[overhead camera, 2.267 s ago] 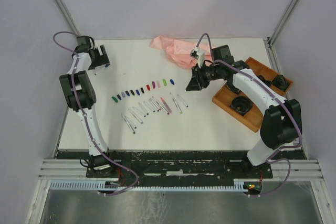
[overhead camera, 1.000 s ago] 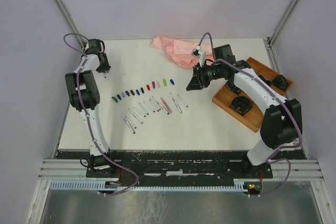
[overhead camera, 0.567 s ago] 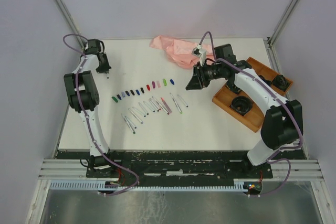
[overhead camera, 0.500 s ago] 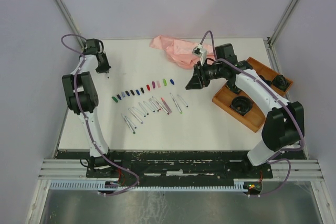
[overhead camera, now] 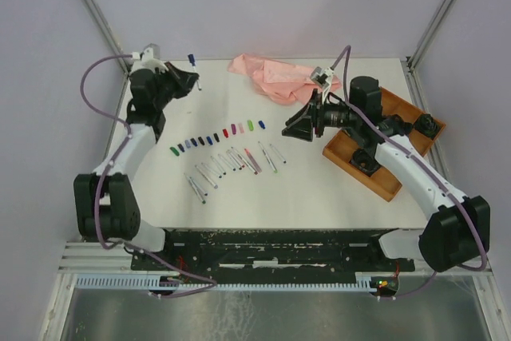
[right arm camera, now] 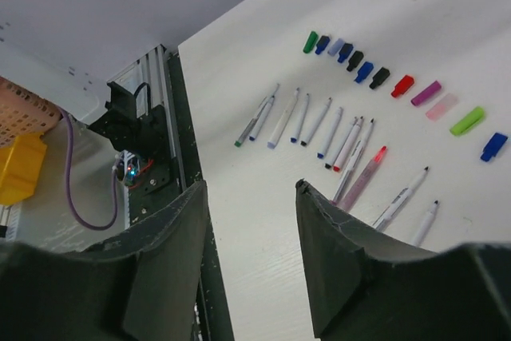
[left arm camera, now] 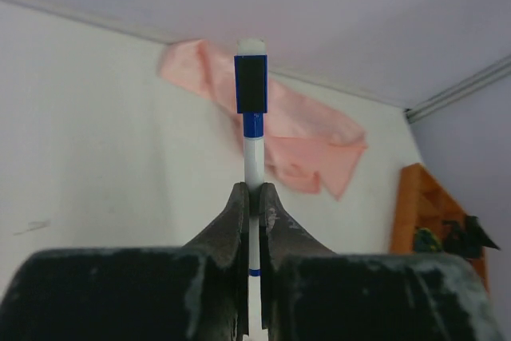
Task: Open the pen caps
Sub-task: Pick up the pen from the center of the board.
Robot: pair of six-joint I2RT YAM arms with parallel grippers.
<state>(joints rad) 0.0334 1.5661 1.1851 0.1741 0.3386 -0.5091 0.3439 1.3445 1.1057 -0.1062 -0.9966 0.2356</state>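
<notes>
The white worktop (overhead camera: 319, 189) sits in a booth with pale lilac walls (overhead camera: 263, 5) and slanting metal corner posts (overhead camera: 89, 1). A black rail (overhead camera: 271, 247) carrying the arm bases runs along its near edge. A crumpled pink cloth (overhead camera: 267, 77) lies at the middle of the far edge, and a wooden tray (overhead camera: 382, 181) holding dark items lies at the right edge.

Left of centre, the loose pen caps (right arm camera: 403, 85) form a slanted row running from green through blues, red, magenta, pink and lime to blue. Just nearer the front edge lies a row of uncapped white pens (overhead camera: 231, 164).

Above the far left corner, the left gripper (left arm camera: 253, 197) is clamped on a white pen (left arm camera: 253, 149). The pen's blue cap (left arm camera: 251, 84) is on, pointing away from the jaws.

The right gripper (right arm camera: 251, 189) hangs above the worktop between the cloth and the tray. Its jaws are parted with nothing between them.
</notes>
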